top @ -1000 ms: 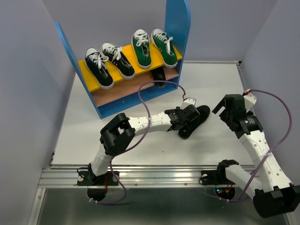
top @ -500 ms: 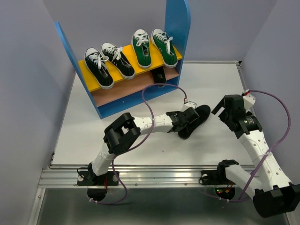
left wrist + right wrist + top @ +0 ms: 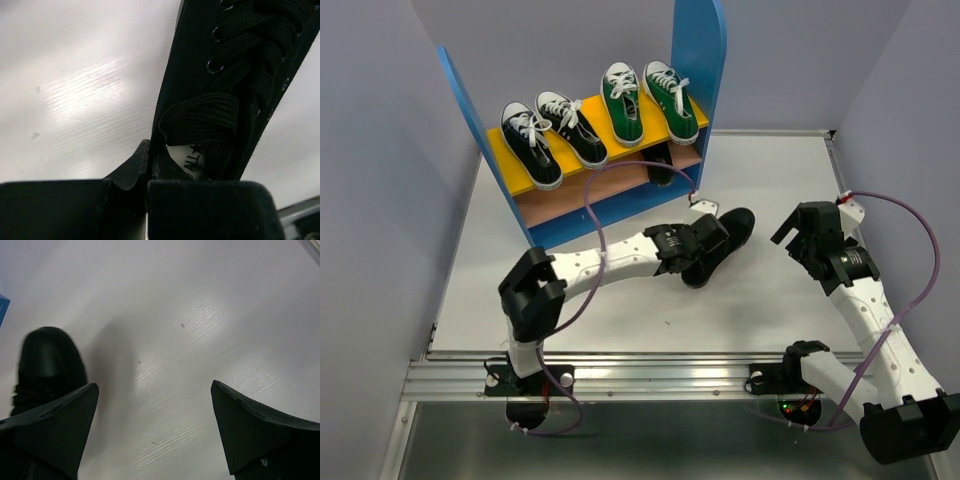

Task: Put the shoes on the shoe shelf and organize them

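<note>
1. Shelf [image 3: 695,50]: stands at 11 o'clock on the table [image 3: 770,180]. It has blue side panels, a yellow upper board and a pinkish lower board.
2. Green sneakers [image 3: 622,105]: two, side by side at the right end of the upper board.
3. Black sneakers [image 3: 531,145]: two, white-laced, at the left end of the same board.
4. Lower shoe [image 3: 661,162]: all black, on the lower board beneath the green sneakers, mostly hidden by the upper board.
5. Loose shoe [image 3: 725,235] [image 3: 240,65] [image 3: 47,360]: all black, at table centre, toe toward 1 o'clock. It lies at 5 o'clock from the shelf, apart from it.
6. Cable [image 3: 605,180]: purple, loops from my left wrist across the shelf's lower front, between my arm and the boards.
7. Left gripper [image 3: 692,248] [image 3: 150,170]: my fingers [image 3: 130,165] are pinched on the loose shoe's collar beside the tongue, with its wall between them. I cannot tell whether the sole touches the table.
8. Right gripper [image 3: 807,235] [image 3: 154,385]: at 3 o'clock from the loose shoe, near but apart from it. My fingers [image 3: 55,425] are spread wide over bare table and hold nothing.
</note>
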`<state>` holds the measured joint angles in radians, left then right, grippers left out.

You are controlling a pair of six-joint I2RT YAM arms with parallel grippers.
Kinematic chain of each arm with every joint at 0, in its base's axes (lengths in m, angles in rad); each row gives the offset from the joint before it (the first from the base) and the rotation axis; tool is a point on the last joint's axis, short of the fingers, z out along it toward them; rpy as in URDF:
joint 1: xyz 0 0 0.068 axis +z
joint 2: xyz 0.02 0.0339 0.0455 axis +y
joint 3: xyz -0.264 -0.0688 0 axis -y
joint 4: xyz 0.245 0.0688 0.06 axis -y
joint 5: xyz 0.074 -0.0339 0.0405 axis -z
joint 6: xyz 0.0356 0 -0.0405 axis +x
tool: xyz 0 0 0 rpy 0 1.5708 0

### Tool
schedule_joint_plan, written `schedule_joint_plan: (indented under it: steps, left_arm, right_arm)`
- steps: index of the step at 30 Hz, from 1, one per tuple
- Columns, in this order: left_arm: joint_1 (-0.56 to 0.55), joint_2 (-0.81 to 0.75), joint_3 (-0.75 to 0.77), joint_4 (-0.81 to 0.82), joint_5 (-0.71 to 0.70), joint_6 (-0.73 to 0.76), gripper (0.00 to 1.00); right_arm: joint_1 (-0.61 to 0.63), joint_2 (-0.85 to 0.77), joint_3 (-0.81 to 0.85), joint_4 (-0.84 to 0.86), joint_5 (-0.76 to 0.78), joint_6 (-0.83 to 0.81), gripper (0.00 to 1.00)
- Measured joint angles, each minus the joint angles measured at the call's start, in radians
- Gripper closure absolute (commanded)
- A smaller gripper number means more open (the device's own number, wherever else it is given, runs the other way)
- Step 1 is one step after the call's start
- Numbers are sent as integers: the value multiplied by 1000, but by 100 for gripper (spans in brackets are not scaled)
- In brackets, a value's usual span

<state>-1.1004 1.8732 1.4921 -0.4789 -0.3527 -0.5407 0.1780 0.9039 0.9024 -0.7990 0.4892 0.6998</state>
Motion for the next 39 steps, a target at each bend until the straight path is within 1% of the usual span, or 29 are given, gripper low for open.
schedule_joint_plan:
  steps: [6, 12, 15, 22, 29, 34, 39]
  left_arm:
    - [16, -221, 0, -116, -53, -71, 100]
    - [18, -349, -11, -224, -86, -170, 100]
    - [18, -386, -35, -288, -101, -223, 100]
    - [18, -409, -77, -414, -140, -343, 100]
    - [24, -518, -158, -517, -178, -473, 100]
    - [77, -570, -161, -562, -199, -531, 100]
    - [163, -562, -160, -572, -217, -545, 100]
  right_arm:
    - [0, 0, 2, 0, 1, 0, 0]
    - [0, 0, 6, 8, 0, -4, 0]
    - [0, 1, 6, 14, 0, -4, 0]
    - [0, 2, 6, 23, 0, -7, 0]
    - [0, 2, 6, 26, -1, -9, 0]
    - [0, 2, 6, 37, -13, -9, 0]
    - [0, 9, 6, 50, -23, -11, 0]
